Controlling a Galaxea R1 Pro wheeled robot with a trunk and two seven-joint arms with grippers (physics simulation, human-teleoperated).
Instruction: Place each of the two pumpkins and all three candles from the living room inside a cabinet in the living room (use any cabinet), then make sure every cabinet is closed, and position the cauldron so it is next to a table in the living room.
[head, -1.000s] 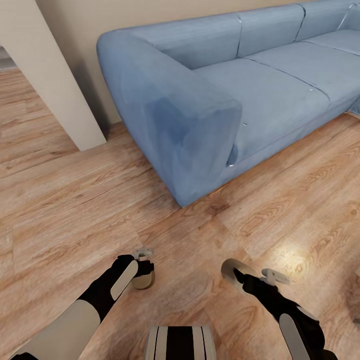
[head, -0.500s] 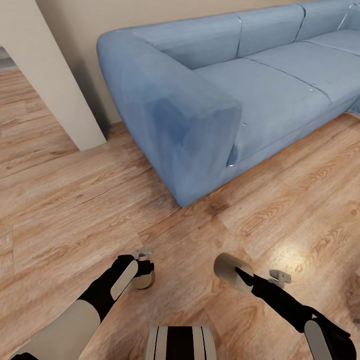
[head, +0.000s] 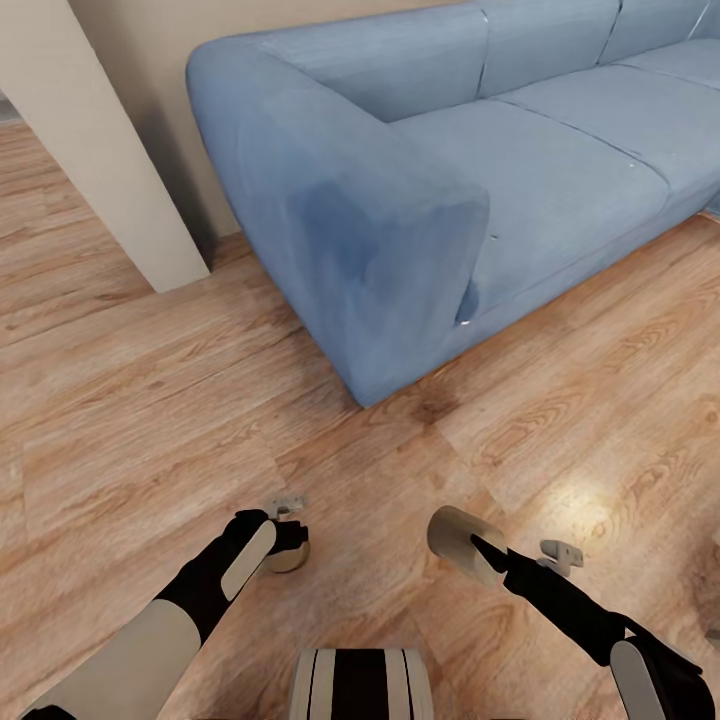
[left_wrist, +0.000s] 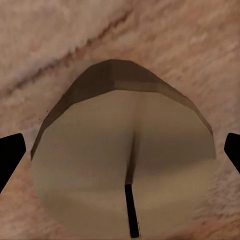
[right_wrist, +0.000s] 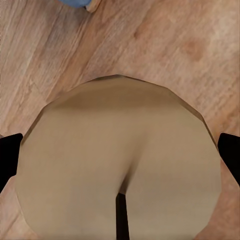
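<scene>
2 candles in view, 1 per gripper; 1 sofa (head: 440, 180), 1 wall corner (head: 110, 170), plank floor (head: 130, 400). Left candle (head: 285, 553) sits low, by the floor in front of the robot, mostly hidden behind the left gripper (head: 288, 535), which is open over it; in the left wrist view this candle (left_wrist: 125, 165) sits between the two dark fingertips (left_wrist: 10, 157) at its sides, w/ a dark wick line on its pale end face. Right candle (head: 462, 543) is tilted, its pale end face turned up toward the sofa, held by the right gripper (head: 480, 550), jaws closed onto it; in the right wrist view that candle (right_wrist: 120, 160) spans the gap from one fingertip (right_wrist: 9, 150) to the other. Room: sofa's armrest corner juts toward the robot at centre, wall corner stands to the left behind it, w/ a narrow gap between the two; open floor runs wide to the left & also along the sofa front to the right. Both arms reach fwd & down from the lower edge, forearms angled inward, left wrist lower than right, grippers well apart w/ bare floor between.
</scene>
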